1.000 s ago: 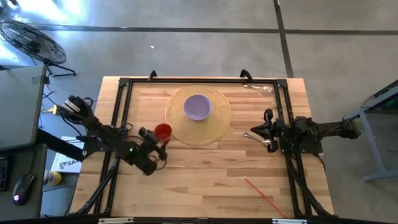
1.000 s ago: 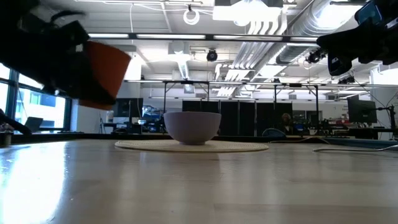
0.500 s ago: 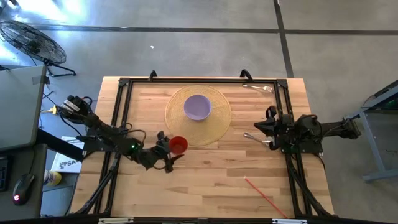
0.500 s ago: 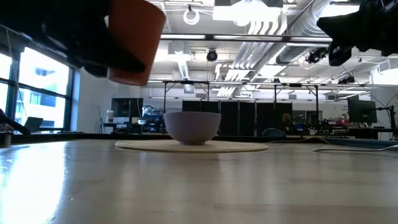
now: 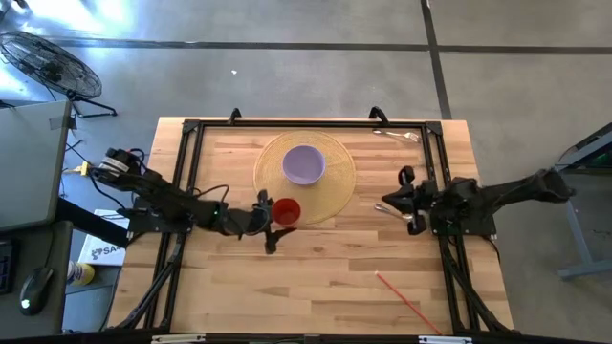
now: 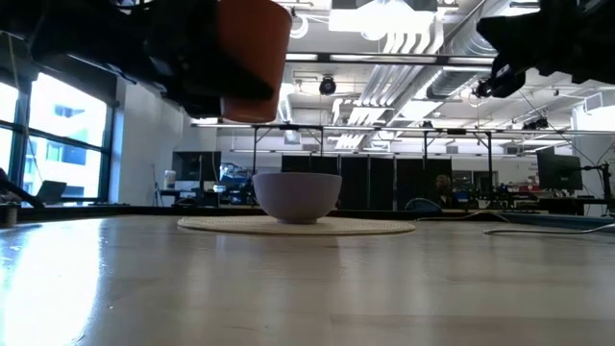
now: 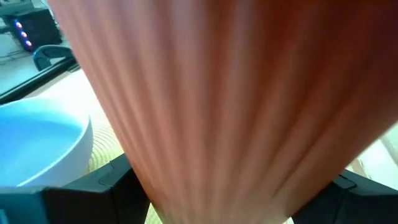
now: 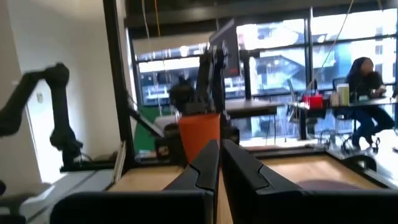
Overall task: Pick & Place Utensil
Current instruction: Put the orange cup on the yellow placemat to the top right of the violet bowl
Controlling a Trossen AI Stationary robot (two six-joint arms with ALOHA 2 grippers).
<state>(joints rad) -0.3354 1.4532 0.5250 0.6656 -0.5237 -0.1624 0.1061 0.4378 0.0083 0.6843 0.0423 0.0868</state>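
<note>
Here, red cup (image 5: pixel 286 210) clamped in left gripper (image 5: pixel 271 216), aloft just beside woven placemat (image 5: pixel 335 191); spoon (image 5: pixel 394 211) beneath shut, empty right gripper (image 5: pixel 405 203), handle lying crosswise, nearer right arm.

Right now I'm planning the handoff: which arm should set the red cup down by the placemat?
Left. The left gripper already holds the red cup raised at the woven placemat's edge, near the purple bowl. The right gripper is shut, off at the table's right side.

Two dark, slim jointed arms with black cabling, each ending in a black two-fingered tool (image 5: pixel 271 218).
</note>
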